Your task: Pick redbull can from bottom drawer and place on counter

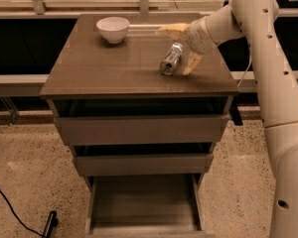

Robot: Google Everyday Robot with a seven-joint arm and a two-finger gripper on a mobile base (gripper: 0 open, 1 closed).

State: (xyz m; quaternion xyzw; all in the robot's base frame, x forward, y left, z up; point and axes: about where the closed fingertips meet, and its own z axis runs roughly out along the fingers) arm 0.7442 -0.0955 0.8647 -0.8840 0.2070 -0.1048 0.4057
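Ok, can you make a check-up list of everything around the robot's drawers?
Surface: counter, glossy brown, above three drawers.
Job's things: can lying on its side on the counter; bottom drawer pulled open.
Clutter: white bowl at the counter's back.
Gripper: gripper open, one finger on each side of the can.
Cables: black cable on the floor, left.
Surroundings: speckled floor.

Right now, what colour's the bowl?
The bowl is white, camera view; the hand is open around the redbull can.
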